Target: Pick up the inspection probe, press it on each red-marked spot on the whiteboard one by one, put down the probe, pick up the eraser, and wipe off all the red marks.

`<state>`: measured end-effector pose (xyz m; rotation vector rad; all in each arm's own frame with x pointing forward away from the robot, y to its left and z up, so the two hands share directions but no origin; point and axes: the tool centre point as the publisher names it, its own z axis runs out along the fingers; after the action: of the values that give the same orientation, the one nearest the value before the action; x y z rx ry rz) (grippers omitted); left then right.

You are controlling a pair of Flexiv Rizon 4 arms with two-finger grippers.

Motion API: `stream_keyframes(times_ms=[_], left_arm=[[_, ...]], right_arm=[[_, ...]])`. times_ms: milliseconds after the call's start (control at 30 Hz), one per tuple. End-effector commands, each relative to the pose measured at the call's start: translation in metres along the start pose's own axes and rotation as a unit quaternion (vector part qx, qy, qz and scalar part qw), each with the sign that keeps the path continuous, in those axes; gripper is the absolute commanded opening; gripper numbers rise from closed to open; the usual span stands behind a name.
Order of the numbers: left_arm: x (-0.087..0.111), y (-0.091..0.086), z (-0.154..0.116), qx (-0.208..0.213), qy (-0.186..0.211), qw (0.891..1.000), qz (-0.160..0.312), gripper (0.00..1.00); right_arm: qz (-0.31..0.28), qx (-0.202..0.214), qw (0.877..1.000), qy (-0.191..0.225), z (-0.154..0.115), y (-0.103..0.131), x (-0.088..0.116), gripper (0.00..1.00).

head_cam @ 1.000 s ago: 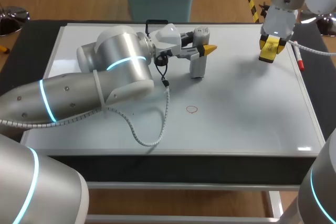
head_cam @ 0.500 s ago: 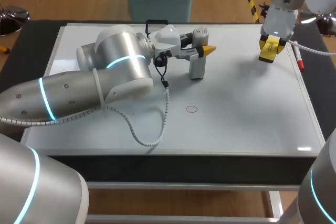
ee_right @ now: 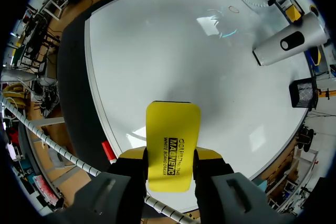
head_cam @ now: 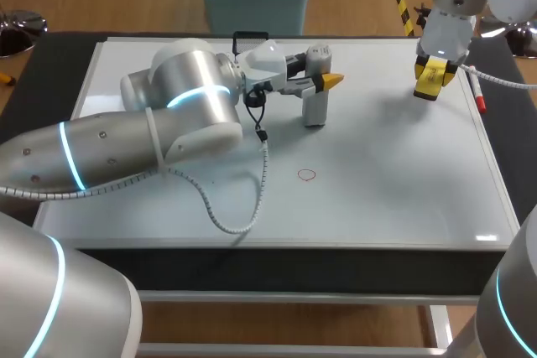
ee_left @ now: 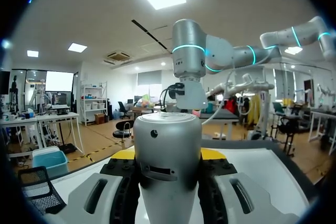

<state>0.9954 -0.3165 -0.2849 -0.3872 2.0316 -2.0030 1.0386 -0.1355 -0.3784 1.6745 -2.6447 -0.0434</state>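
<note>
Grey probe (head_cam: pixel 315 106) upright within left tool's (head_cam: pixel 321 73) grip.

Pale grey probe (head_cam: pixel 315 109); yellow eraser (ee_right: pixel 173 135), black print; white whiteboard (head_cam: pixel 394 182); red mark (head_cam: pixel 307 175).

Glossy whiteboard (head_cam: pixel 377 190), matt grey plastic probe (head_cam: pixel 315 111)
</note>
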Motion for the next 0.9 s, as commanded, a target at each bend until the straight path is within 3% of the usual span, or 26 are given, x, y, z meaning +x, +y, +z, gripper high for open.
stream_keyframes(times_ms=[33,467,700,900], left_arm=[[0.001,0.001,-0.002,0.002,-0.003,1.000,0.002,0.00],[-0.003,-0.050,-0.027,0.002,-0.010,1.000,0.016,0.00],[-0.015,-0.069,-0.069,0.004,-0.023,0.999,0.026,0.00],[-0.025,-0.075,-0.116,0.000,-0.050,0.998,0.025,0.00]], right_arm=[[-0.001,0.000,1.000,0.002,-0.001,-0.001,0.000,0.00],[-0.001,0.000,1.000,0.002,-0.001,-0.001,0.000,0.00],[-0.001,0.000,1.000,0.002,-0.001,-0.001,0.000,0.00],[-0.001,0.000,1.000,0.002,-0.001,-0.001,0.000,0.00]])
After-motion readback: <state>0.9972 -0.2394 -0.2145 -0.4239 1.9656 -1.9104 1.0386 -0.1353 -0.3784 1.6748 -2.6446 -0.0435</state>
